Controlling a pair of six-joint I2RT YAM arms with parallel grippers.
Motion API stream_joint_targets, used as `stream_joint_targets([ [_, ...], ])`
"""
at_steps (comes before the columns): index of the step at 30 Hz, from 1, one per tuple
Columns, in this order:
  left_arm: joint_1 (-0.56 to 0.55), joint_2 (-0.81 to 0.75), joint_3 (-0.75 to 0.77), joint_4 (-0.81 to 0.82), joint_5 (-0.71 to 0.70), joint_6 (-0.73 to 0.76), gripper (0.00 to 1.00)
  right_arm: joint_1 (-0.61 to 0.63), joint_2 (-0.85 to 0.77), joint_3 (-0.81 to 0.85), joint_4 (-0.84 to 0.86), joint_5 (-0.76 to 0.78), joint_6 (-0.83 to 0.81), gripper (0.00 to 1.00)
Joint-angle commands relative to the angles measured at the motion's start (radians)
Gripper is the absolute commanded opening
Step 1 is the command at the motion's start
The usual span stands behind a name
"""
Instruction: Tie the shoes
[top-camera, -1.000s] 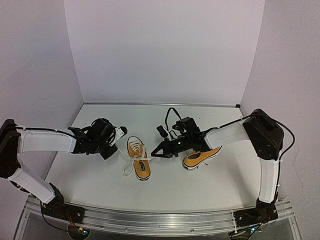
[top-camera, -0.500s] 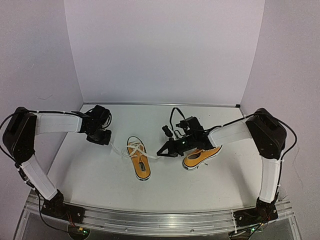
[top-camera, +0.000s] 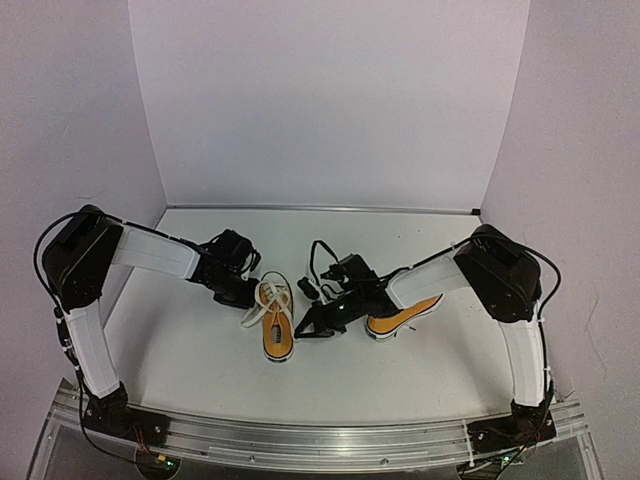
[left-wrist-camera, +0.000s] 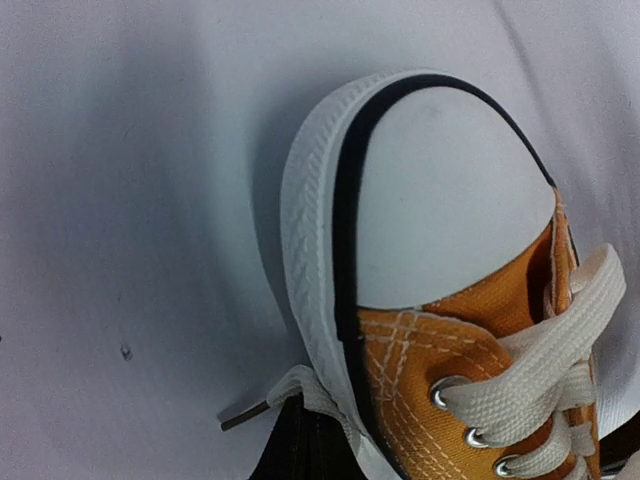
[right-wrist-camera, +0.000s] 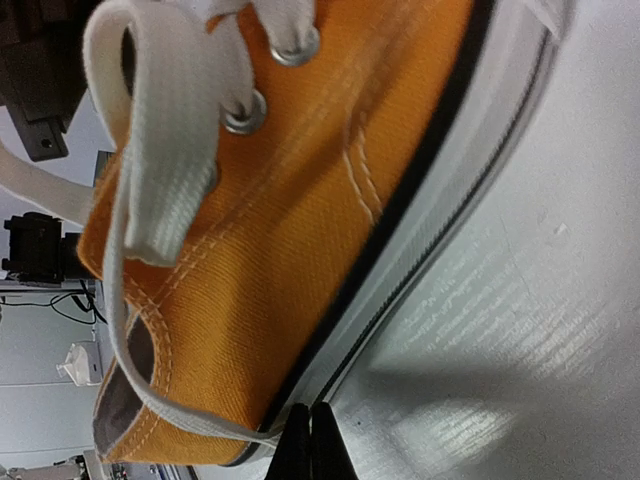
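An orange-yellow shoe (top-camera: 276, 322) lies mid-table, its white toe cap (left-wrist-camera: 440, 180) pointing away from the arms. My left gripper (top-camera: 250, 297) sits at the toe's left side. It is shut on a white lace end (left-wrist-camera: 292, 388), whose dark tip pokes out to the left of the left gripper (left-wrist-camera: 305, 445). My right gripper (top-camera: 301, 332) is low at the shoe's right side, near the heel. In the right wrist view the right gripper (right-wrist-camera: 310, 445) is shut on a thin lace strand (right-wrist-camera: 170, 415) that runs along the canvas (right-wrist-camera: 300, 200). The second shoe (top-camera: 408, 312) lies to the right, partly behind the right arm.
White walls enclose the table on the left, back and right. A black cable (top-camera: 322, 262) loops above the right wrist. The aluminium rail (top-camera: 320, 440) with both arm bases runs along the near edge.
My left gripper swung from the back left in to the shoe's toe with the lace. The right gripper moved left and nearer, toward the heel side. The shoe shifted slightly left.
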Motion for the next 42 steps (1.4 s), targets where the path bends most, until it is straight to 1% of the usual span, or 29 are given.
stream_joint_targets([
  [1, 0.0, 0.021, 0.047, 0.099, 0.068, -0.012, 0.0, 0.011, 0.007, 0.049, 0.015, 0.0, 0.003, 0.0],
  [5, 0.005, -0.009, 0.058, 0.046, 0.035, -0.007, 0.0, -0.011, -0.046, 0.003, 0.014, 0.028, -0.001, 0.0],
  [9, 0.045, -0.121, 0.018, 0.032, -0.015, -0.051, 0.0, -0.074, -0.191, -0.096, 0.013, 0.097, -0.009, 0.0],
  [14, 0.084, -0.268, 0.017, -0.042, -0.201, -0.11, 0.0, -0.154, -0.42, -0.204, -0.005, 0.217, -0.022, 0.0],
  [18, 0.153, -0.354, 0.017, -0.129, -0.276, -0.156, 0.0, -0.218, -0.539, -0.288, -0.031, 0.299, -0.022, 0.0],
  [25, 0.336, -0.455, -0.058, -0.224, -0.383, -0.251, 0.0, -0.263, -0.616, -0.386, -0.063, 0.384, -0.006, 0.0],
  [28, 0.422, -0.47, -0.096, -0.259, -0.405, -0.298, 0.0, -0.27, -0.63, -0.403, -0.079, 0.41, -0.004, 0.0],
  [31, 0.485, -0.478, -0.128, -0.264, -0.388, -0.315, 0.0, -0.284, -0.642, -0.416, -0.117, 0.459, -0.008, 0.0],
  [36, 0.498, -0.465, -0.159, -0.273, -0.367, -0.315, 0.0, -0.312, -0.691, -0.464, -0.183, 0.537, -0.001, 0.0],
  [42, 0.498, -0.453, -0.198, -0.271, -0.37, -0.309, 0.0, -0.342, -0.776, -0.532, -0.27, 0.673, 0.028, 0.0],
])
